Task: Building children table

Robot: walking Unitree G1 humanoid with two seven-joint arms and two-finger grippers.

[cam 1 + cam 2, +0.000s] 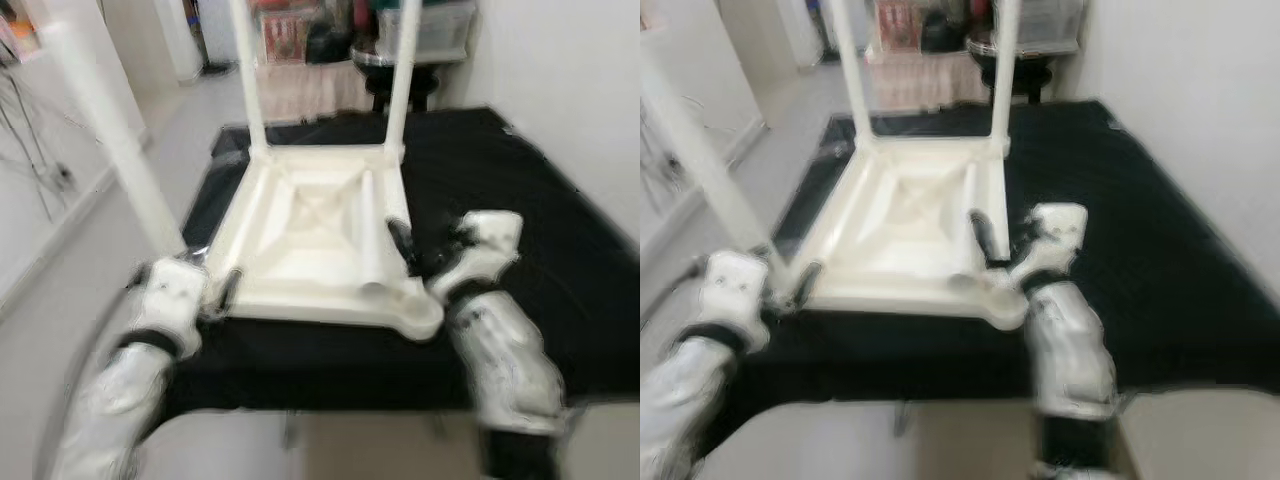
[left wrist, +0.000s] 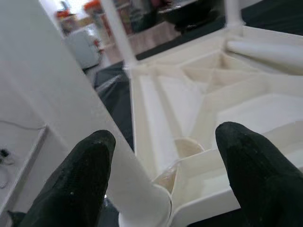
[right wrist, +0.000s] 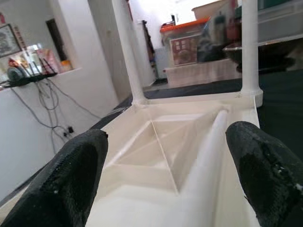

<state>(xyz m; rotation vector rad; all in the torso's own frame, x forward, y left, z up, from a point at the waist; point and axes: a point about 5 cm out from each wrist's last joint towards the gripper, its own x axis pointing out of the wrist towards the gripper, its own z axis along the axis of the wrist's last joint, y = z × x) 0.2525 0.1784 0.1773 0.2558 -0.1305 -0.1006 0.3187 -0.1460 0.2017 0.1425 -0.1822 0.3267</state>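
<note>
Both grippers (image 2: 161,175) (image 3: 175,179) spread wide beside upturned white table (image 1: 320,240); loose leg (image 1: 368,235) inside.

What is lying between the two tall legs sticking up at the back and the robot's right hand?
A loose white leg lies flat in the upside-down tabletop, running from the back legs toward the right gripper. The left eye view shows it.

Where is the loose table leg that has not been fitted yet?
The loose table leg lies inside the upturned white tabletop, along its right edge, just left of the right gripper.
</note>
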